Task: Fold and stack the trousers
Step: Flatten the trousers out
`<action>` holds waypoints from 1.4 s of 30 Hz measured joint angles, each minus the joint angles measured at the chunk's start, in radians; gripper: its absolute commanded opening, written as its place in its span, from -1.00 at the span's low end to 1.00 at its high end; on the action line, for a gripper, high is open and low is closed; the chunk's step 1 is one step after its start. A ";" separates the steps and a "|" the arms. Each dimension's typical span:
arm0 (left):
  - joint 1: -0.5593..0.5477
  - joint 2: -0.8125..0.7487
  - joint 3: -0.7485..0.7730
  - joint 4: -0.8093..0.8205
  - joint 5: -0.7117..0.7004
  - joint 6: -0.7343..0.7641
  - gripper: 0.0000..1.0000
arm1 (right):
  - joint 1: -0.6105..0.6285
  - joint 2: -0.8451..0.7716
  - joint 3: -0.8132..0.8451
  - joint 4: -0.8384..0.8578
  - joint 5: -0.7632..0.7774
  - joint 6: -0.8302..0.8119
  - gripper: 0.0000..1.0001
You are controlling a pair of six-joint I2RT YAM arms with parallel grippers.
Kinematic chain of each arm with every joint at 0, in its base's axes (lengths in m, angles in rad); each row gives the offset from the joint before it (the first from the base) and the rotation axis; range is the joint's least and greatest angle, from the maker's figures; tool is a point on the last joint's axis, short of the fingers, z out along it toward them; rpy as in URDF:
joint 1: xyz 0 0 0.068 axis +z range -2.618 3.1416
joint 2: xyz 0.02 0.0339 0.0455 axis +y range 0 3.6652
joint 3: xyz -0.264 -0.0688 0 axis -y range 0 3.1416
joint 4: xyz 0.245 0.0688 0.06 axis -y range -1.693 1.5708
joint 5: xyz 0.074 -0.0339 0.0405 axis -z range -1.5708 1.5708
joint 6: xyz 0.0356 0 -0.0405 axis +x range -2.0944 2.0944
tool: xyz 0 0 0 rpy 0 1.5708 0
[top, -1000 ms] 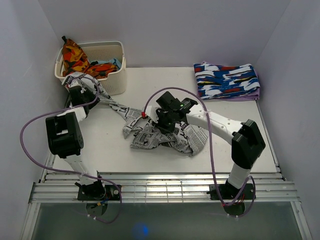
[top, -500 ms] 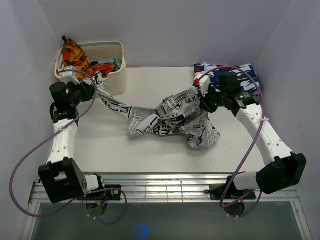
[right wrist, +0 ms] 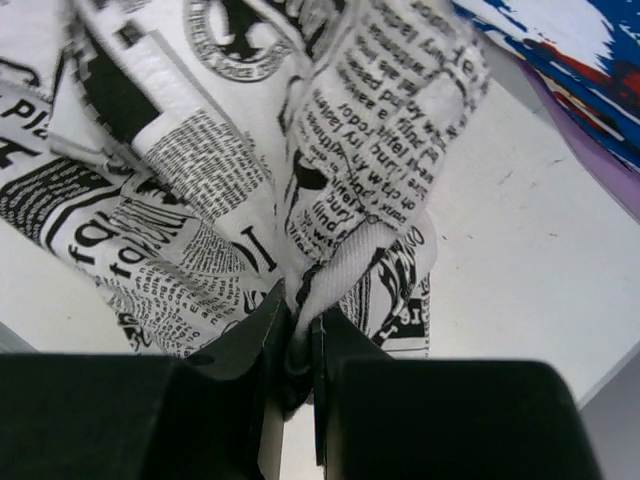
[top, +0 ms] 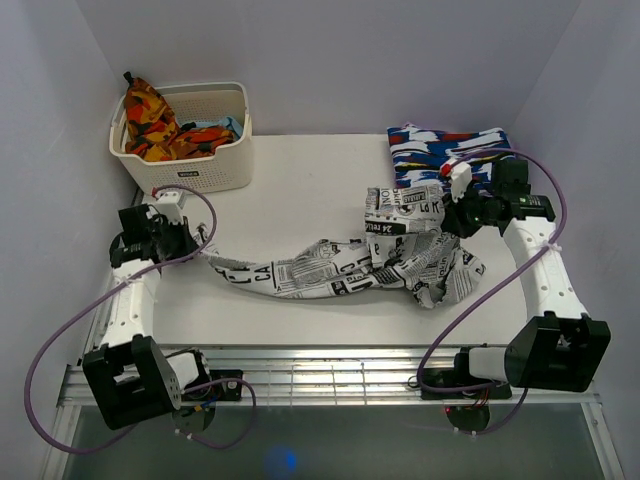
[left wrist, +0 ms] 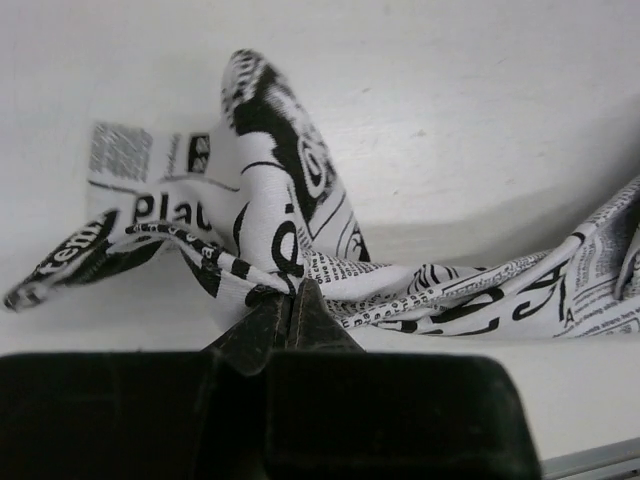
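Left end effector (left wrist: 290, 302) and right end effector (right wrist: 296, 320) are clamping the trousers (top: 325, 276); we are favouring even, gentle stretching.

Printed newspaper text is carried all over the trousers (top: 340, 275).

- **Top view:** The number "24" is read at the head of a bold headline on the raised fold at the right. The rest of that line is not fully legible.
- **Left wrist view:** Large letters "Pla", followed by what is possibly a "u", are read on a flat panel of the cloth. "ten" is read in white on a dark band at the left.
- **Right wrist view:** Large letters "fa" are read at the lower left. The column text is not legible.

A small dark label (top: 188, 176) is fixed to the front of the basket (top: 228, 165). Its wording cannot be read.
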 measured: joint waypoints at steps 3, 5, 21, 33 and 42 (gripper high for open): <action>0.029 0.049 -0.018 -0.056 -0.082 0.016 -1.00 | -0.003 0.029 0.024 -0.022 -0.042 -0.003 -0.84; 0.060 0.074 -0.018 -0.065 -0.116 0.025 -1.00 | -0.003 0.062 0.064 -0.039 -0.067 0.000 -0.84; 0.386 0.175 0.093 -0.249 0.146 0.344 -0.96 | 0.314 0.146 0.169 0.165 -0.351 0.203 -0.81; 0.385 0.245 0.151 -0.398 0.284 0.553 0.06 | 0.241 0.042 0.121 -0.171 -0.005 -0.083 0.86; 0.370 0.231 0.172 -0.412 0.312 0.589 0.22 | 0.532 0.275 0.235 -0.240 0.026 -0.002 0.98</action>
